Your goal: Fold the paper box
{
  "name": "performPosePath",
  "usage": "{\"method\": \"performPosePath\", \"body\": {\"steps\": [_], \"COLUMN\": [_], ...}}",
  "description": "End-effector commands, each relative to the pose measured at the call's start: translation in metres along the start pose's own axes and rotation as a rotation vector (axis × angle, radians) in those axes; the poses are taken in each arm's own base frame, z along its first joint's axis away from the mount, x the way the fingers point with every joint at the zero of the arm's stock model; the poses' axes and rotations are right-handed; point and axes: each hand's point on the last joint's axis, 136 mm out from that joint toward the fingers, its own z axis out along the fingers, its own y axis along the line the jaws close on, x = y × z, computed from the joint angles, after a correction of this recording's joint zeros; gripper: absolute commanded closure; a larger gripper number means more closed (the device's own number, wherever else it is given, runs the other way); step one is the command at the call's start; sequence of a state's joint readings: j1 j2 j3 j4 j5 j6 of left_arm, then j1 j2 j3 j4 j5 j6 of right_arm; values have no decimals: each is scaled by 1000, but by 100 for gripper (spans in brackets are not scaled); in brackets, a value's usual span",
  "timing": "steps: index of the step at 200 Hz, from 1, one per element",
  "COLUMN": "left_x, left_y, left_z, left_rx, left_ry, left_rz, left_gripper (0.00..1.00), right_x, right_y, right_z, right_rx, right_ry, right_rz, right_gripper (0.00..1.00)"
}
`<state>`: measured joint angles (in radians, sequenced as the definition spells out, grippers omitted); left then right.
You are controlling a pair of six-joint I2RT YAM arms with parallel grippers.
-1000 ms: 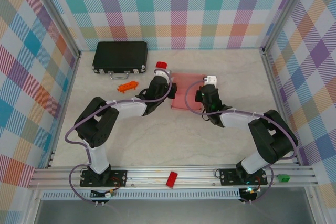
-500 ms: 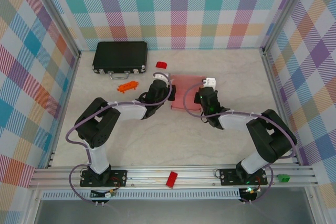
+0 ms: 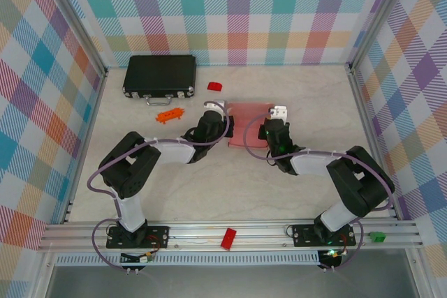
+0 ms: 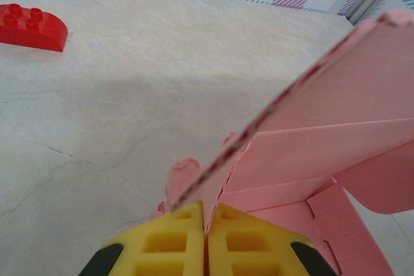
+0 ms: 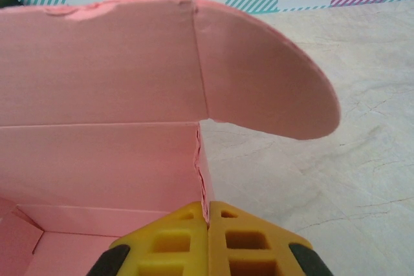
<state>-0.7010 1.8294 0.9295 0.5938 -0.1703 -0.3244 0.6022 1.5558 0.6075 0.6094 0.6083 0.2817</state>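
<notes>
Paper box (image 3: 246,122) lies half-raised near the middle of the desk (image 3: 209,186). At its left side the left claw (image 4: 206,214) is closed on the thin edge of a side wall (image 4: 336,82). I judge that wall should be held upright, gently, since a tug could tear the card. At the right, the right claw (image 5: 207,214) pinches the opposite wall by the corner under the standing lid (image 5: 97,63), and should anchor it firmly.
</notes>
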Motion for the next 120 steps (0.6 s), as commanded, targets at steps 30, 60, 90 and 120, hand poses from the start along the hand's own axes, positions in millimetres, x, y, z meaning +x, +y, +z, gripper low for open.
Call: {"method": "performPosePath", "body": {"steps": [30, 60, 90, 120], "left_x": [13, 20, 25, 26], "left_y": [-12, -12, -13, -16], "left_z": [-10, -11, -12, -13], "left_rx": [27, 33, 46, 54], "left_ry": [6, 7, 10, 10], "left_rz": [21, 31, 30, 35], "left_gripper": [92, 92, 91, 88], "right_x": [13, 18, 22, 25], "right_y": [5, 3, 2, 0], "right_z": [-8, -10, -12, -15], "right_rx": [-18, -9, -5, -1], "right_ry": [14, 20, 26, 28], "right_rz": [22, 15, 13, 23], "right_gripper": [96, 96, 96, 96]}}
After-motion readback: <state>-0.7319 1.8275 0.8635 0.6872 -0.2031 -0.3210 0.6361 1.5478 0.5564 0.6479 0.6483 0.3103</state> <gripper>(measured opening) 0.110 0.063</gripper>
